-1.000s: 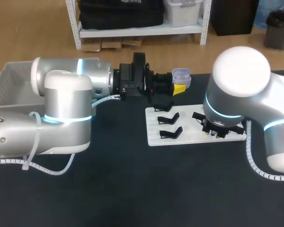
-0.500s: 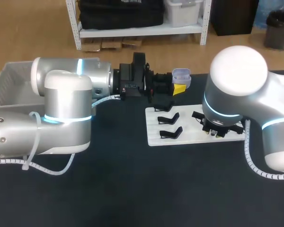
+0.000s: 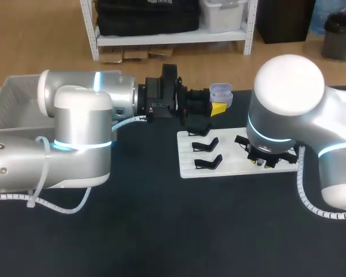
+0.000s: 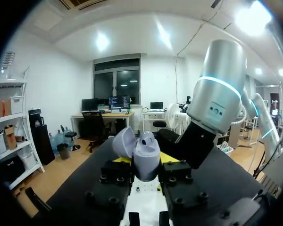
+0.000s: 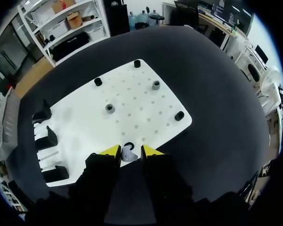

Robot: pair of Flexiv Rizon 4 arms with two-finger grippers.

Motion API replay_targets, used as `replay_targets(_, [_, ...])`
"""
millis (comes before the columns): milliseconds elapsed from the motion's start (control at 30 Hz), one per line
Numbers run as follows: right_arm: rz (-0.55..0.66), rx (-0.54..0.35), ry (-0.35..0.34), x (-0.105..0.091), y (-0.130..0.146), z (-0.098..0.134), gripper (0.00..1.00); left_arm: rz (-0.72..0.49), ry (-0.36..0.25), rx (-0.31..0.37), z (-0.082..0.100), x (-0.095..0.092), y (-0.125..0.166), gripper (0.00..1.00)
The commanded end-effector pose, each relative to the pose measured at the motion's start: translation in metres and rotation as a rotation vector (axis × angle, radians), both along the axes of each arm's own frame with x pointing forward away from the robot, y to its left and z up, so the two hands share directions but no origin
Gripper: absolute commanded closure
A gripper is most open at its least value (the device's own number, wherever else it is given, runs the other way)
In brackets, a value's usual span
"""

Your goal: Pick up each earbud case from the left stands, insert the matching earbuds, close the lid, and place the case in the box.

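Left fingers (image 4: 170,158) clamp glossy lavender open-lidded case (image 4: 144,159); right fingers (image 5: 109,150) pinch rounded grey earbud (image 5: 129,153).

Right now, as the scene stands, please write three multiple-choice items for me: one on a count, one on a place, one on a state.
1. How many black stands are on the white board?
A. one
B. three
C. five

2. Where is the lavender earbud case?
A. on a black stand
B. in the box
C. in the left gripper

3. The case's lid is:
A. open
B. shut
C. taken off

Answers:
1 B: the head view shows three stands in a row on the board's left part, all empty.
2 C: the left wrist view shows the case gripped between that gripper's fingers from both sides.
3 A: the lid tilts back from the body.
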State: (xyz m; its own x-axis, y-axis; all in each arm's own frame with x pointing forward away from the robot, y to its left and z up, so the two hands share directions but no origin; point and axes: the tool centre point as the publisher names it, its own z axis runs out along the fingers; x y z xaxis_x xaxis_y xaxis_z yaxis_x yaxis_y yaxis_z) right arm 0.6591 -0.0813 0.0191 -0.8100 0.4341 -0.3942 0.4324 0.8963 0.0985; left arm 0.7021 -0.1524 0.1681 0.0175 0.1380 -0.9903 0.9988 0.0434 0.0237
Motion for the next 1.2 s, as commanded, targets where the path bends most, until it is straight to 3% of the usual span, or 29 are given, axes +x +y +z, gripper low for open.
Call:
replay_targets(33, [-0.002, -0.001, 0.003, -0.001, 0.002, 0.001, 0.76, 0.005, -0.006, -0.009, -0.002, -0.001, 0.000, 1.00])
replay_targets(100, [-0.001, -0.001, 0.004, -0.001, 0.002, 0.000, 0.80, 0.005, -0.006, -0.009, -0.002, -0.001, 0.000, 1.00])
replay_targets(233, [0.000, -0.003, 0.003, -0.001, 0.002, 0.000, 1.00, 0.005, -0.006, -0.009, -0.002, -0.001, 0.000, 1.00])
replay_targets(433, [-0.003, -0.011, 0.003, -0.002, 0.001, 0.012, 1.00, 0.005, -0.006, -0.009, -0.002, -0.001, 0.000, 1.00])
replay_targets(533, [-0.001, -0.010, 0.004, -0.004, -0.003, 0.033, 1.00, 0.005, -0.006, -0.009, -0.002, -0.001, 0.000, 1.00])
replay_targets(733, [0.105, 0.048, 0.173, -0.022, -0.003, 0.086, 1.00, 0.005, -0.006, -0.009, -0.002, -0.001, 0.000, 1.00])
replay_targets(1000, [0.342, 0.050, 0.298, -0.037, 0.012, 0.163, 1.00, 0.005, -0.006, -0.009, -0.002, -0.001, 0.000, 1.00])
replay_targets(1100, [0.429, 0.023, 0.298, -0.040, 0.025, 0.183, 1.00, 0.005, -0.006, -0.009, -0.002, -0.001, 0.000, 1.00])
replay_targets(1200, [0.479, 0.032, 0.228, -0.035, 0.040, 0.202, 1.00, 0.005, -0.006, -0.009, -0.002, -0.001, 0.000, 1.00])
